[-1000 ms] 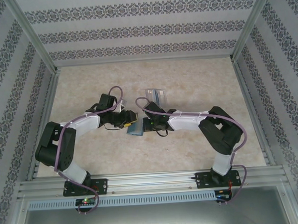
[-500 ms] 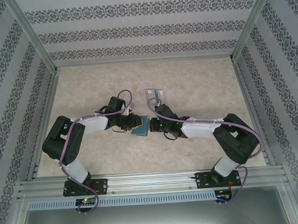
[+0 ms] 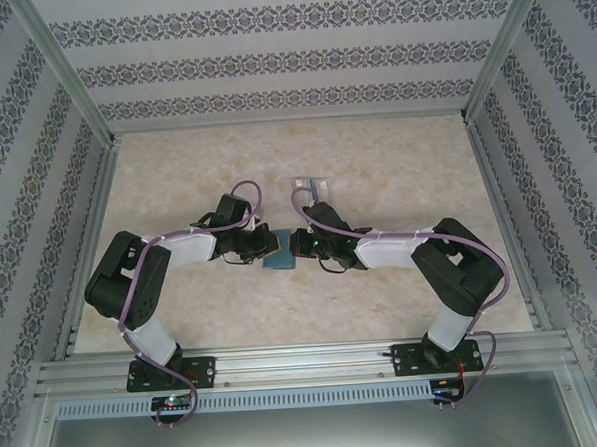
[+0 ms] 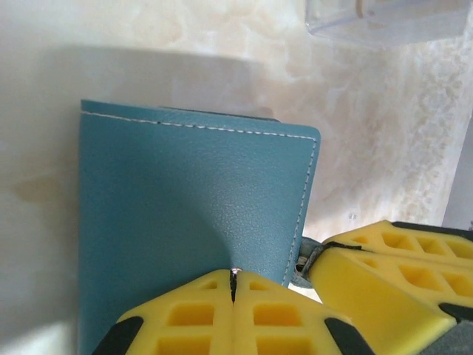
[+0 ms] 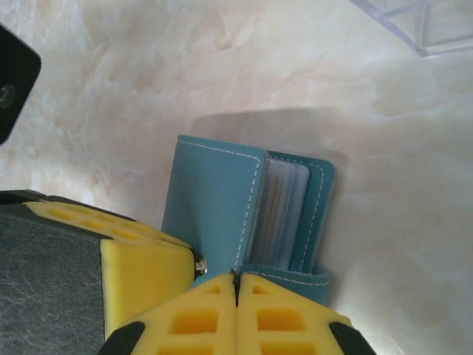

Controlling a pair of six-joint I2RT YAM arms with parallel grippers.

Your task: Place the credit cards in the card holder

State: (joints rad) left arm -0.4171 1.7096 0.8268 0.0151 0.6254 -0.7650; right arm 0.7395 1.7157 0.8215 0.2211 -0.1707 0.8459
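**A:** Where's this at? In the overhead view both claws are on the wallet (image 3: 278, 255), about the middle of the counter (image 3: 405, 158). The left claw (image 4: 233, 279) is clamped tight on the cover. The right claw (image 5: 235, 281) is pinched on a flap edge from the other side, right beside the little snap (image 5: 199, 265).

**B:** Yep, and neither one has a card. I can't see any cards in the wallet's inner pockets. In the right wrist view they're a pale stack of clear sleeves between the two flaps. The wallet is the card holder (image 3: 312, 186), and a box sits just above it in the overhead frame. The box is clear plastic, and I honestly can't tell if anything's in it.

**A:** So what goes wrong from here?

**B:** I'd guess the grips. Both are biting right at the edges, so if they pull the flaps apart one could slip and the wallet flops shut. An uneven pull could also twist the whole thing off the counter. And the two claws are nearly touching, so a small misaligned move could bump them together.

**A:** The box is close by too. A careless swing of the right arm could shove it.
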